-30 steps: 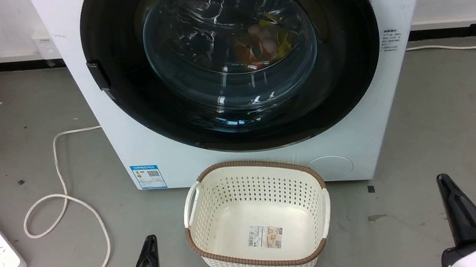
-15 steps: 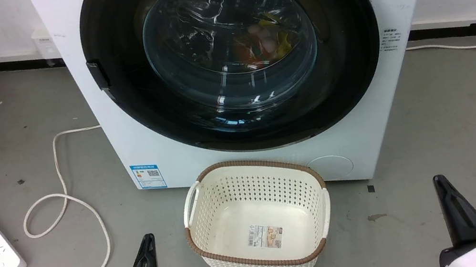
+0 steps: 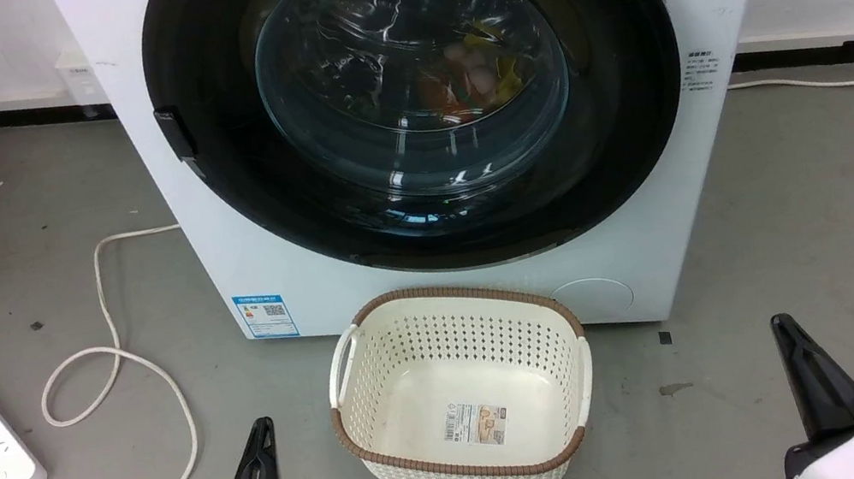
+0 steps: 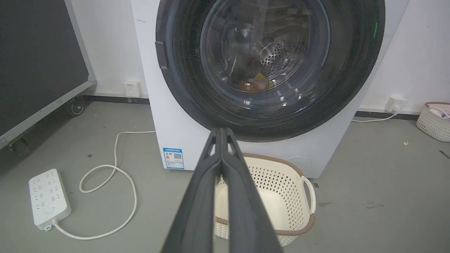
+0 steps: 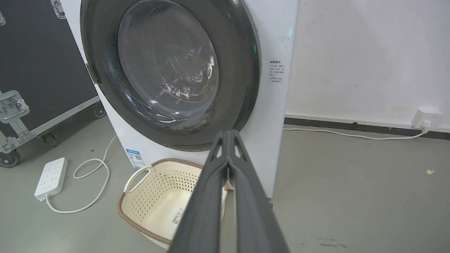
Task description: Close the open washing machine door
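From the head view, the washing machine door (image 3: 416, 94) lay against the front of the washing machine (image 3: 240, 262) at the far middle of the scene, beyond a cream basket (image 3: 440, 319) on the floor. No gap showed around it. It appeared shut, though whether the catch had engaged could not be told. It looked heavy and rigid, with a wide glossy black rim around a bulging clear glass window and coloured laundry (image 3: 474, 80) visible behind. Glass and rim were probably both slippery, with nothing to pinch. A small dark tab (image 3: 173, 134) on the rim's left edge seemed the only hold. A flat push on the rim near that side, away from the likely hinge on the right, was judged the sounder way to seat it. The left gripper (image 3: 261, 441) sat near left and the right gripper (image 3: 786, 340) near right. Both were low, well apart from the door, with fingers pressed together and nothing between them.

In the left wrist view, the left gripper (image 4: 221, 135) pointed toward the lower rim of the door (image 4: 267, 59), its jaws fully closed and empty. The tab (image 4: 161, 54) stood out on the left edge, and the steel drum showed through the glass.

In the right wrist view, the right gripper (image 5: 229, 137) was likewise closed tight on nothing. It aimed at the door's (image 5: 168, 70) lower right, where the rim sat flush with the white front. The glass threw bright reflections, a surface to press gently rather than strike.
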